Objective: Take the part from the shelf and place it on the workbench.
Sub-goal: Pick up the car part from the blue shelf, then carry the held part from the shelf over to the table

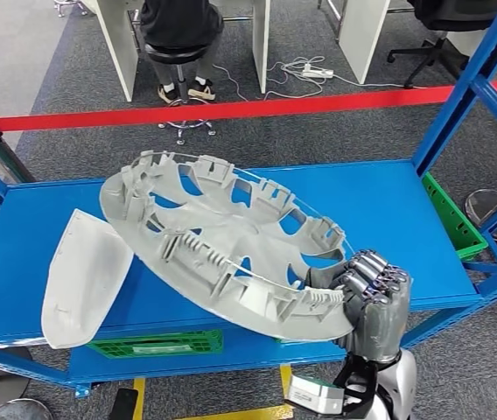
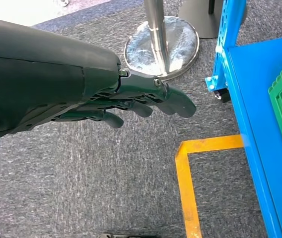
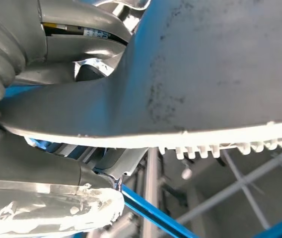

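Right hand [image 1: 373,302] grips the near right rim of the wheel cover [image 1: 220,241], fingers curled over the ribbed upper face and thumb under it. In the right wrist view the rim [image 3: 207,74] runs between the fingers and the thumb [image 3: 49,210], which confirms a closed hold on the edge rather than a hand merely resting on it.

Wheel cover sits over the blue shelf [image 1: 391,206], inner face up, tilted: the gripped side appears raised, the far left side low. Whether that low edge touches the shelf cannot be told. A rim grip suits the part, judged from its shape: it is broad, thin and full of openings, so the edge offers the only section a hand can close around.

Left hand [image 2: 147,99] hangs beside the shelf over the grey carpet, fingers extended and slightly apart, holding nothing. A yellow floor line [image 2: 188,173] lies below it.

A smaller grey shell [image 1: 80,276] lies on the left of the shelf, overhanging the front edge, its tip beneath or just beside the cover's low edge. Risk noted: dragging the cover sideways could catch this shell and push it off.

Green crates [image 1: 454,214] sit on the level below. A person is seated beyond the red tape [image 1: 233,109].

Assessment: the part is grasped but not clear of the shelf; lifting and carrying to the table remain. A one-sided hold on so wide a disc invites sag or swing.
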Controlling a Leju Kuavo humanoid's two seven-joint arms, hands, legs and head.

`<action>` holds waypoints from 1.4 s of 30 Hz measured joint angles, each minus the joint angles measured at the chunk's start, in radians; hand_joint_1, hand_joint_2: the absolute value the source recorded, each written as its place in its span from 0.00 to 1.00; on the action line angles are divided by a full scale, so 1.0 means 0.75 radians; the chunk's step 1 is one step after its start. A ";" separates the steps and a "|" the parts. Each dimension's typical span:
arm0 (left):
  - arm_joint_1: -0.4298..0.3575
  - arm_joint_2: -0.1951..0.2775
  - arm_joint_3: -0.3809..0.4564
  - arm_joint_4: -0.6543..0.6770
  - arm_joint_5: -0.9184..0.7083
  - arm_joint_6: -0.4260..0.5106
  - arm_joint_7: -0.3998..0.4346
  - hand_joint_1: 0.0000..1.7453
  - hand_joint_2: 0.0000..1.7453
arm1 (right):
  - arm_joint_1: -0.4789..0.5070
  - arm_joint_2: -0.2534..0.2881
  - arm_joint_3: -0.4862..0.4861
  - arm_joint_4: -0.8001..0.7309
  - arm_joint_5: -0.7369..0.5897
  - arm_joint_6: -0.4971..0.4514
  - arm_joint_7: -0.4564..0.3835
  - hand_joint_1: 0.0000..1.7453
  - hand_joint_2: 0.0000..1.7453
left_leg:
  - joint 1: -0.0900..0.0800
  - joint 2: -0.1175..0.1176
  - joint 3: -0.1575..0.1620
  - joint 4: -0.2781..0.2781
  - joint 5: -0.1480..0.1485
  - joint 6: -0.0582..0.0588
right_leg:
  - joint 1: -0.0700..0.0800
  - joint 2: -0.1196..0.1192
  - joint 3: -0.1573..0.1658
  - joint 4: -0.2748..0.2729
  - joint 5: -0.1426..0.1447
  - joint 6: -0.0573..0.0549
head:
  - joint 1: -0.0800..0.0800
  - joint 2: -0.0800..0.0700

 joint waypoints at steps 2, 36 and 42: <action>0.000 0.000 0.001 0.000 0.005 0.000 0.000 0.00 1.00 | -0.008 -0.022 0.023 0.001 -0.020 0.000 0.023 1.00 1.00 | 0.000 0.000 0.000 0.000 0.000 0.000 | 0.000 0.000 0.000 0.000 0.000 0.000 | 0.000 0.000; 0.011 -0.001 0.027 0.000 0.013 -0.001 -0.003 0.00 1.00 | 0.024 -0.030 -0.023 0.019 -0.019 0.001 0.062 1.00 1.00 | -0.001 0.001 0.007 -0.020 0.014 0.035 | -0.012 0.000 -0.040 0.073 -0.050 0.023 | 0.002 0.000; 0.019 -0.003 0.034 0.000 0.023 -0.001 -0.003 0.00 1.00 | 0.015 -0.086 0.036 0.029 -0.137 0.006 0.119 1.00 1.00 | -0.005 0.000 0.008 -0.019 0.012 0.036 | -0.011 0.000 -0.142 0.300 -0.118 0.016 | 0.004 0.000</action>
